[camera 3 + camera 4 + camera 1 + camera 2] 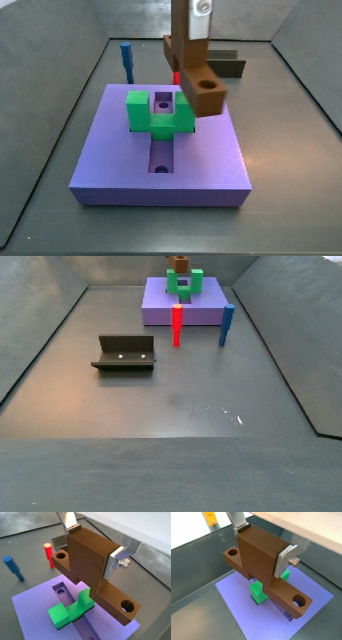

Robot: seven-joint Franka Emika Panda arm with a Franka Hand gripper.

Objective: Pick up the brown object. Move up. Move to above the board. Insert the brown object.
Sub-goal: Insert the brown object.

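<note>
My gripper (92, 547) is shut on the brown object (87, 559), with a silver finger (114, 562) pressed flat on each side of its upright stem. Both wrist views show the piece, gripper (262, 546) and brown object (254, 554), hanging over the lavender board (33, 607) and the green U-shaped block (67, 614). In a side view the brown object (198, 80) hangs upright beside the green block (140, 112), over the board (120, 150). Its lower end does not touch the board. The slot (162, 158) runs along the board's middle.
A red peg (177, 324) and a blue peg (226, 324) stand on the floor a little way off one side of the board (160, 301). The dark fixture (124, 353) stands on the grey floor away from the board. Sloping grey walls enclose the floor.
</note>
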